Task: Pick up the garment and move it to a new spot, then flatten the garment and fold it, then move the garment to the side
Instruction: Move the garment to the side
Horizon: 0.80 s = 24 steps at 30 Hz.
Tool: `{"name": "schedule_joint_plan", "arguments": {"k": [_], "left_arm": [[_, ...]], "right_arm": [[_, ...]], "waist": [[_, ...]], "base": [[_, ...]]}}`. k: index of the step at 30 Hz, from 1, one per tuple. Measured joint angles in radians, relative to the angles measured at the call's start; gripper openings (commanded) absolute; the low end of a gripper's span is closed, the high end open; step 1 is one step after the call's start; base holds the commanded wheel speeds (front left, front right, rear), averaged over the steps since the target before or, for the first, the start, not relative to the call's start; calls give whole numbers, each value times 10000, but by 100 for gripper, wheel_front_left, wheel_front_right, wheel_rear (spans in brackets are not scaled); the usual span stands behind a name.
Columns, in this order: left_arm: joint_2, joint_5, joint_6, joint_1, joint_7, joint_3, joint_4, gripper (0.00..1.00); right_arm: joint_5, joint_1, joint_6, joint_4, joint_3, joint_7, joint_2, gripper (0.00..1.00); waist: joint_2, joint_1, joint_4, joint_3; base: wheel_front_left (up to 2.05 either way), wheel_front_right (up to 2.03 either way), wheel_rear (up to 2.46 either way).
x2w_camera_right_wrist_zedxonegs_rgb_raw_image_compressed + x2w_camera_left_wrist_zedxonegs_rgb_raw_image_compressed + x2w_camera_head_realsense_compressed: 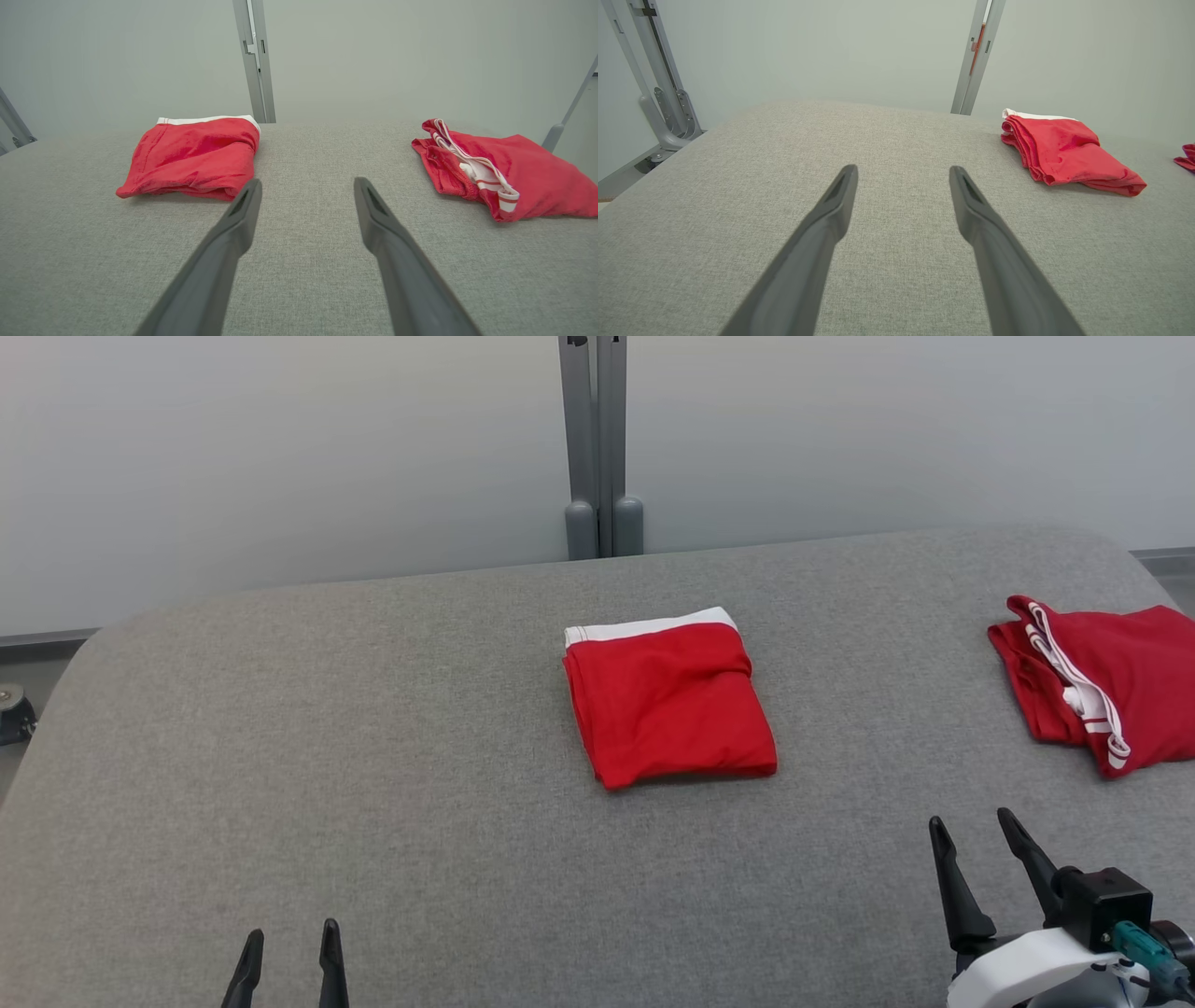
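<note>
Folded red shorts (667, 705) at the middle of the grey bench (373, 756), white waistband along the twelve o'clock edge, lying flat, touched by nothing. Second red garment (1111, 681), white-striped and looser, at three o'clock from them, well apart, toward the bench's right side.

Left hand (291, 933) at seven o'clock of the head view, fingers spread, nothing between them. Right hand (971, 819) at five o'clock, likewise released and empty, over bare bench.

Reads as flattening and folding done for the shorts, with the move to the side not yet made.

Hinges on this: from the right hand, shorts at ten o'clock and near; from the left hand, at two o'clock and farther off. Right hand the nearer, then, facing the bundle's three o'clock edge and five o'clock corner. Long axis hard to call from this angle: close to square, perhaps running eleven to five o'clock, skewed a little.

Calls for a low approach by the right hand to that near corner, pinching every layer together to keep the fold shut. Risks lifting the top layer alone and spilling the fold open.
</note>
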<state>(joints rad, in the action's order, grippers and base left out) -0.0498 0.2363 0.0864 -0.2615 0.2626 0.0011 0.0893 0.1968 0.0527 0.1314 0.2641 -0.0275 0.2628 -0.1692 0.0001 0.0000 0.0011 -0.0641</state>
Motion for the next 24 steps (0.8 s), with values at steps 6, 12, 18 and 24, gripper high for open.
{"name": "schedule_joint_plan", "arguments": {"k": [6, 12, 18, 24], "left_arm": [[0, -4, 0, 5, 0, -31, -19, 100], [-2, -6, 4, 64, 0, -105, -81, 100], [-2, -12, 132, 816, 0, -546, -52, 100], [0, 150, 255, 1770, 0, -1258, 178, 100]], "right_arm": [[-56, -17, 0, 81, -12, 0, 50, 100], [600, -954, 0, 775, 109, -286, 332, 100], [1802, -3870, -6, 1476, 263, -3992, 370, 100], [2174, -6334, -8, 2999, 917, -7135, 529, 100]], "waist": [[0, 0, 89, 85], [0, 0, 212, 330], [0, 0, 349, 947], [0, 0, 752, 1887]], "base": [[0, 0, 0], [0, 0, 0], [0, 0, 0], [0, 0, 0]]}}
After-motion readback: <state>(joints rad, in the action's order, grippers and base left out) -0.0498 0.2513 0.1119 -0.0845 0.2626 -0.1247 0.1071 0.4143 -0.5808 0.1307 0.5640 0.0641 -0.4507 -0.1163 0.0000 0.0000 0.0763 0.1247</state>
